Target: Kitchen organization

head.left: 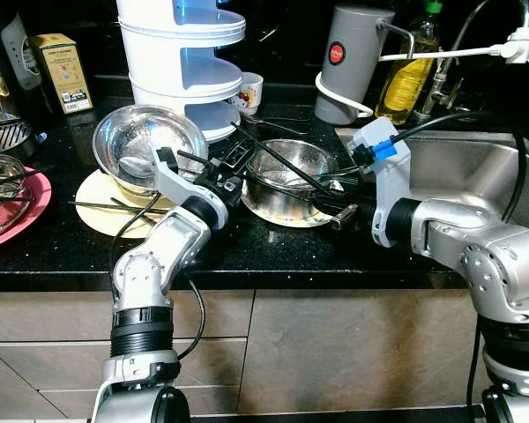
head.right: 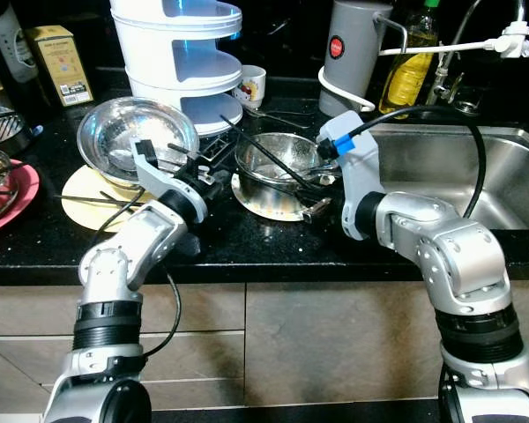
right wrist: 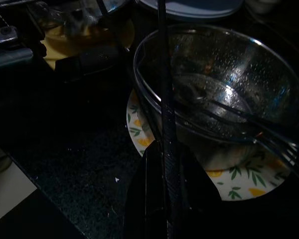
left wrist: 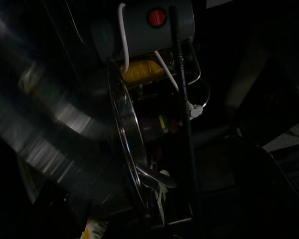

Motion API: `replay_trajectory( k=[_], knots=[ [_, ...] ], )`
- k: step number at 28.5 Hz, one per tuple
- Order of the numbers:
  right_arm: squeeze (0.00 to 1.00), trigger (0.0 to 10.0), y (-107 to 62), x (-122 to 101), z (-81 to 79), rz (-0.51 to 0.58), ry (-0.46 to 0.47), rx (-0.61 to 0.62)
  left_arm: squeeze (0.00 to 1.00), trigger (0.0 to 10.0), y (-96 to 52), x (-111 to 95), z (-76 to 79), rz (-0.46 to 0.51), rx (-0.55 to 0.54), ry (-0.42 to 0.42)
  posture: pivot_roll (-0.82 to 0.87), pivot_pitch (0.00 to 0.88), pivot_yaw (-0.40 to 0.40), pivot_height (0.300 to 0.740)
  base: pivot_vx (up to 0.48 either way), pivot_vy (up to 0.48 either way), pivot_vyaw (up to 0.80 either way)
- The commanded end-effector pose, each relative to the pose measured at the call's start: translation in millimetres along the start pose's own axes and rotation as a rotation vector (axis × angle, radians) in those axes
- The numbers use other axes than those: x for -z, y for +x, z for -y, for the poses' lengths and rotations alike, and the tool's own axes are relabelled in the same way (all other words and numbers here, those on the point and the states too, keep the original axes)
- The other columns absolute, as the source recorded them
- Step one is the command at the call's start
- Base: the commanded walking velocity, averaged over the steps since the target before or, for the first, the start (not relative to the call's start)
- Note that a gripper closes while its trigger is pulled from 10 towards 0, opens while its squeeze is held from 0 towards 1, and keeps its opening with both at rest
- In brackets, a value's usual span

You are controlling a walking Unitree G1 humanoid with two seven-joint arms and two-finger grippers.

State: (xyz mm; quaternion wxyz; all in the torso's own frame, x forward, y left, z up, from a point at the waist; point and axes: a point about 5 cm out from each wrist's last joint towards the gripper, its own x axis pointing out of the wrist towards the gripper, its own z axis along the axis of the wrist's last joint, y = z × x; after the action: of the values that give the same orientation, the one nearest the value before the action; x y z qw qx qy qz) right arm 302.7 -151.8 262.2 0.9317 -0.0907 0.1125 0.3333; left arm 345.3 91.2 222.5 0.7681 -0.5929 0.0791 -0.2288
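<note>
— Claws first: where are yours?

— Both are over the black table (head.left: 62, 238). My left claw (head.left: 213, 169) reaches between the two steel bowls, its black fingers (head.left: 194, 159) apart with nothing in them. My right claw (head.left: 331, 196) comes in from the sink side toward the nearer bowl; whether those fingers stand open or closed, I cannot tell.

— Which bowl is that?

— The small steel bowl (head.left: 286, 172), sitting upright on a flowered plate (right wrist: 239, 186) near the table's front edge. Cutlery (right wrist: 249, 122) lies inside it, handles leaning over the rim. In my right wrist view a long black stick (right wrist: 164, 124) crosses right over its rim.

— And on your left?

— A larger steel bowl (head.left: 145, 145) rests on a pale yellow plate (head.left: 97, 207), just beside my left claw. Further left sits a pink plate (head.left: 18, 211).

— Behind them?

— A white tiered rack (head.left: 185, 62) stands behind the two bowls, with a small cup (head.left: 249, 91) beside it. A grey jug (head.left: 353, 53) with a red badge and a bottle of oil (head.left: 407, 75) stand near the sink (head.left: 476, 172), which lies to my right.
</note>
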Motion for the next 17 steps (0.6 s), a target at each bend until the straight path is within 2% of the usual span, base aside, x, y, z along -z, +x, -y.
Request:
replay_trajectory(
  k=[1, 2, 9, 17],
  knots=[
    [0.00, 0.0, -3.5, -8.5, -0.4, 0.046, -0.018, 0.006, 0.00, 5.1, 6.8, 8.4, 5.8, -0.003, 0.038, -0.055, -0.11, 0.000, -0.045, 0.740, 0.000, 0.000, 0.00],
    [0.00, 0.0, -3.6, -8.8, -0.4, 0.047, -0.018, 0.006, 0.00, 0.0, 6.8, 7.7, 6.5, 0.003, 0.044, -0.058, -0.11, 0.000, -0.045, 0.740, 0.000, 0.000, 0.00],
    [0.00, 0.0, -3.9, -10.6, -0.5, 0.058, -0.018, 0.007, 0.00, 0.0, 6.9, 8.2, 12.6, -0.002, 0.074, -0.064, -0.11, 0.000, -0.046, 0.740, 0.000, 0.000, 0.00],
    [0.00, 0.0, -4.0, -11.3, -0.2, 0.065, -0.021, 0.009, 0.00, 0.0, 7.0, 9.2, 12.0, -0.002, 0.072, -0.067, -0.11, 0.000, -0.045, 0.740, 0.000, 0.000, 0.00]
  ],
)
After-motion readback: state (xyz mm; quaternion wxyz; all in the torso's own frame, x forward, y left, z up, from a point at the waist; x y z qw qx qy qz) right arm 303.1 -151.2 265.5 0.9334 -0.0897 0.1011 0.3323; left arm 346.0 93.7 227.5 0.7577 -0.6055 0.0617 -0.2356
